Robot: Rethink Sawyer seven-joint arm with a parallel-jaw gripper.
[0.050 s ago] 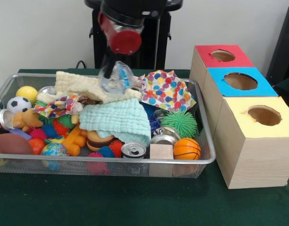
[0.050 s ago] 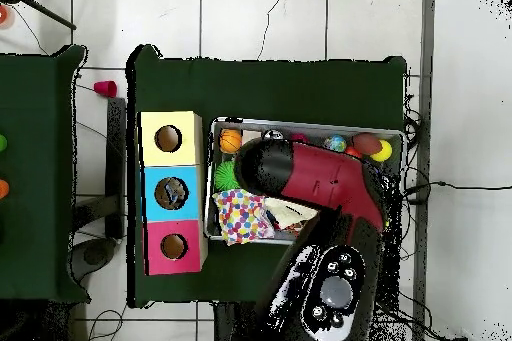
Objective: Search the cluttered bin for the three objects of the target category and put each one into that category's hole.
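Nearest in the front view, along the front wall of the wire bin (image 1: 106, 162): brown football (image 1: 13, 143) at the left end, globe ball (image 1: 54, 150), silver can (image 1: 133, 150) end-up, wooden block (image 1: 161, 151), then basketball-patterned ball (image 1: 186, 149) by the right corner. Just behind these, orange toy figure (image 1: 74, 140), spiky red and blue balls, and a mint green cloth (image 1: 118, 120) draped over the middle of the heap. Right of that cloth, green spiky ball (image 1: 181, 123) against the bin's right side. Along the left side, soccer ball (image 1: 18, 104) and yellow ball (image 1: 27, 93). Further back, cream knitted cloth (image 1: 83, 84) and polka-dot cloth (image 1: 167, 89) hanging toward the back right corner. Above the middle of the pile, raised clear of the cloths, gripper (image 1: 115, 77) on the red and black arm (image 1: 121, 28), jaws pinching a clear, bluish crumpled plastic object (image 1: 118, 76); exact kind of object hard to tell. Outside the bin on the green counter (image 1: 135, 202), to the right, three wooden boxes in a row running back: yellow-topped box (image 1: 257, 141) nearest, blue-topped box (image 1: 238, 82) behind it, red-topped box (image 1: 219, 56) farthest, each with a round hole on top. From overhead, arm (image 2: 320, 177) covering most of the bin (image 2: 305, 125).
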